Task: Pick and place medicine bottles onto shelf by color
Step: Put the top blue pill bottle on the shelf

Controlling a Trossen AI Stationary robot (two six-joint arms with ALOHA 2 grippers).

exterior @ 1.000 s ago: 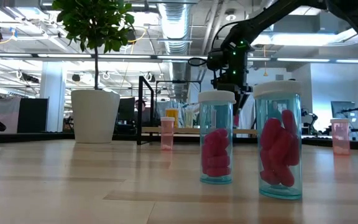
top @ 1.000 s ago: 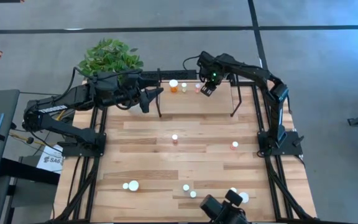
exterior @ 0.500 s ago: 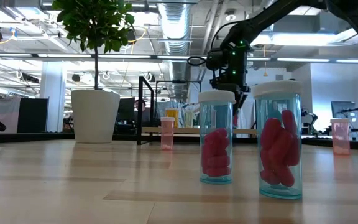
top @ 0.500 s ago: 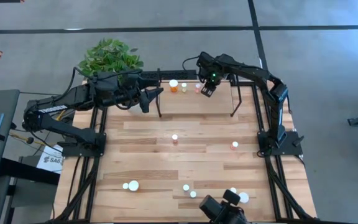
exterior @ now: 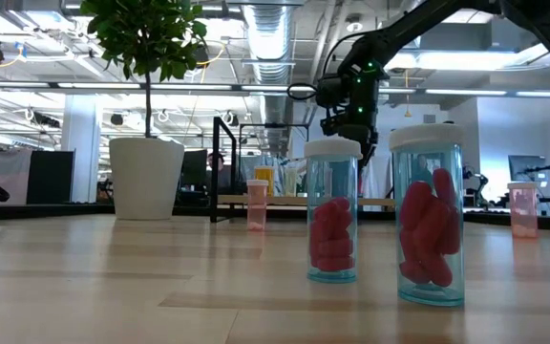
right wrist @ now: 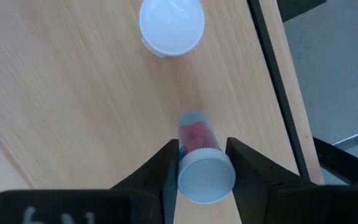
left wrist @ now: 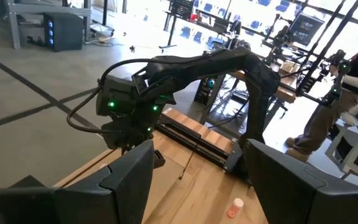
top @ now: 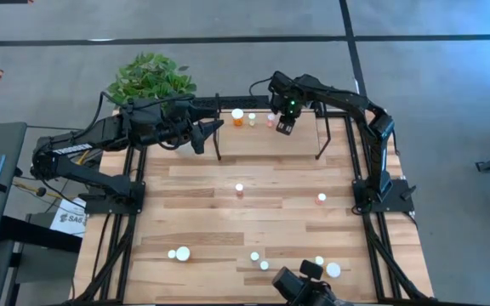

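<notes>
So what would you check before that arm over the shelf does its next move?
1. Right gripper jaws shut on the red-filled bottle: ok.
2. Bottle over the shelf board, not past its edge: ok in the right wrist view.
3. Clear of the white-capped bottle beyond it: ok, apart.
4. Bottle base resting on the board: cannot tell.
5. Left gripper out of the way, at the shelf's left end with jaws open: ok.
6. Matching colour beside it: cannot tell.
</notes>
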